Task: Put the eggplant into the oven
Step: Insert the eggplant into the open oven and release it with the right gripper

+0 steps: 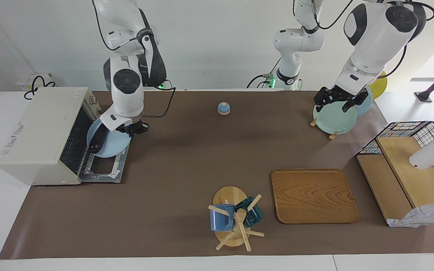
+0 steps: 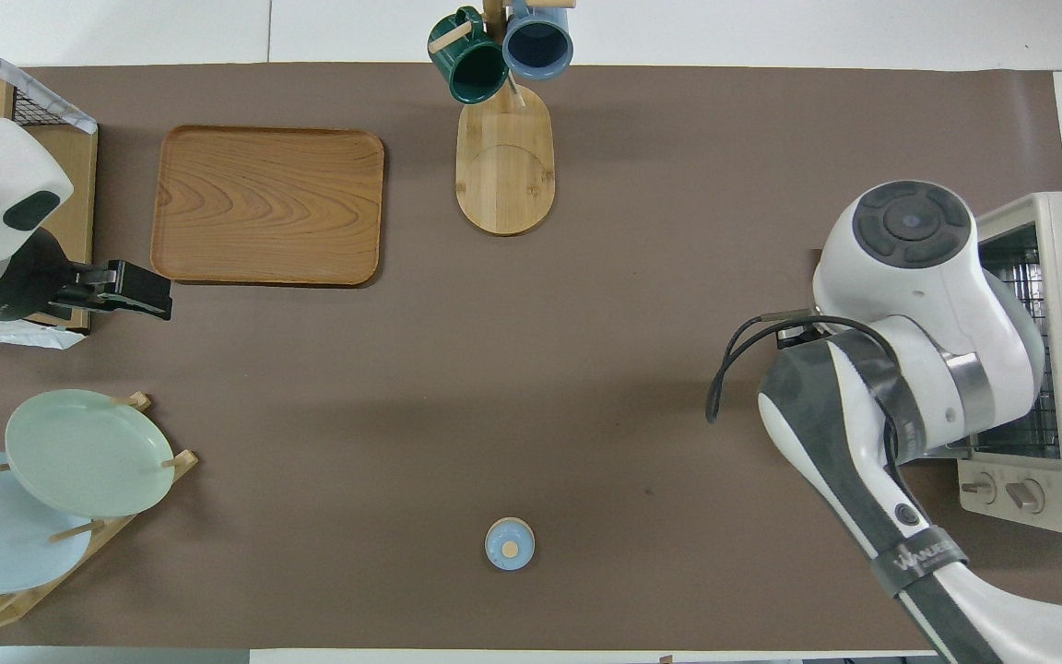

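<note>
1. Starting at the right arm's end of the table: the oven sits there with its drop-down door flat open on the table, wire rack showing inside.
2. The right gripper hangs over that open door, clamped tight on the rim of a light blue plate. The plate is up in the air, just at the oven's mouth.
3. The eggplant lies on the plate, on the edge away from the gripper and closest to the oven opening. It's not on the rack yet, as far as I can tell. From overhead the arm covers plate and eggplant completely.
4. Well away from that gripper, toward the middle of the table and close to the robots, there's a little blue knobbed lid.
5. Farther from the robots sits a wooden mug tree with a blue and a green mug, and a wooden tray beside it.
6. The left gripper waits over the table between the plate rack and the wooden tray with its fingers spread wide, holding nothing.
7. Past it, at the left arm's end, is a wire basket with wooden boards.
</note>
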Robot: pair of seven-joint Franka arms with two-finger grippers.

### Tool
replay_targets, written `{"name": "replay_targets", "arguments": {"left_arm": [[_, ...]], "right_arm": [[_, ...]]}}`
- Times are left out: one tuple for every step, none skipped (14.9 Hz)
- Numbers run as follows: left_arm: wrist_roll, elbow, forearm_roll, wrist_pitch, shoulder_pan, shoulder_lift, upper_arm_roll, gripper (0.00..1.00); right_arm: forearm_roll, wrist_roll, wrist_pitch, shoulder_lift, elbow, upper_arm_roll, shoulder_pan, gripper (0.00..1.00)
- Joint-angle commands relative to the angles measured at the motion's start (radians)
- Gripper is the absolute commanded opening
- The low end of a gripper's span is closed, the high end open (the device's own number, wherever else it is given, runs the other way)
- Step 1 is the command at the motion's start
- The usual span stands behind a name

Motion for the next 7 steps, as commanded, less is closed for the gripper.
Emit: {"name": "replay_targets", "arguments": {"left_arm": [[0.006,-0.019,-0.004,0.0,0.008,-0.022,-0.003,1.0],[0.006,-0.019,-0.004,0.0,0.008,-0.022,-0.003,1.0],[0.006,-0.019,-0.004,0.0,0.008,-0.022,-0.003,1.0],[0.006,-0.019,-0.004,0.0,0.009,-0.022,-0.003,1.0],[0.006,-0.019,-0.004,0.0,0.008,-0.022,-0.003,1.0],[0.006,-0.019,-0.004,0.0,0.008,-0.022,-0.003,1.0],[0.006,-0.019,-0.004,0.0,0.008,-0.022,-0.003,1.0]], "right_arm": [[-0.028,-0.073,0.009,-0.02,-0.018,0.012,-0.04,0.0],[-0.036,-0.096,0.01,-0.02,-0.02,0.012,-0.067,0.0],[-0.04,-0.126,0.012,-0.02,-0.02,0.012,-0.086,0.0],[-0.048,-0.171,0.01,-0.02,-0.02,0.012,-0.091,0.0],[-0.054,-0.203,0.01,-0.02,-0.02,0.012,-0.103,0.0],[-0.059,-0.232,0.007,-0.02,-0.02,0.012,-0.117,0.0],[-0.059,-0.248,0.012,-0.022,-0.027,0.012,-0.12,0.0]]}}
